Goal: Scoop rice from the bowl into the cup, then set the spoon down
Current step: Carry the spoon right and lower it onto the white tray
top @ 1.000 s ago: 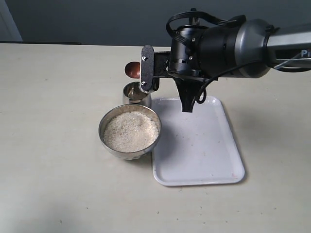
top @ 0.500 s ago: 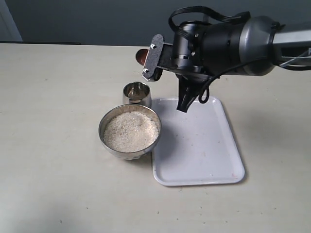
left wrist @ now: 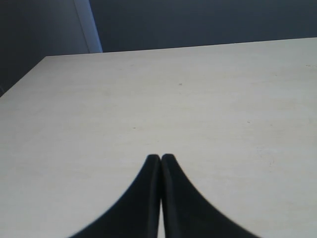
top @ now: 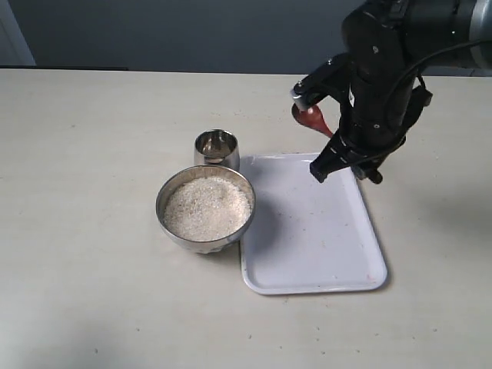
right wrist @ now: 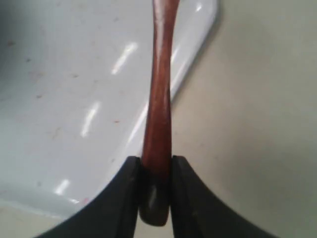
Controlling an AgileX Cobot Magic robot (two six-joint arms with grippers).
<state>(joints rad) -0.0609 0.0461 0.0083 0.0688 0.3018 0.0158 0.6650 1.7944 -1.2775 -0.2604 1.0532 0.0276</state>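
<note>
The steel bowl [top: 171,224] sits left of the tray, filled with white rice [top: 206,207]. Just behind it stands the small steel cup [top: 216,146]; I cannot make out what is inside. My right gripper [top: 332,132] [right wrist: 156,161] is shut on the handle of the reddish-brown wooden spoon [top: 310,117] [right wrist: 159,99]. It holds the spoon in the air over the tray's far edge, and the spoon's round end points left. My left gripper [left wrist: 161,157] is shut on nothing over bare table and does not show in the exterior view.
A white rectangular tray [top: 315,231] lies right of the bowl, nothing on it but a few specks. In the right wrist view the tray's rim [right wrist: 190,59] runs under the spoon handle, with pale tabletop [top: 84,192] beyond it.
My right arm has swung from above the cup to the right, over the tray's far edge, carrying the spoon. The wrist has turned. Bowl and cup have not moved.
</note>
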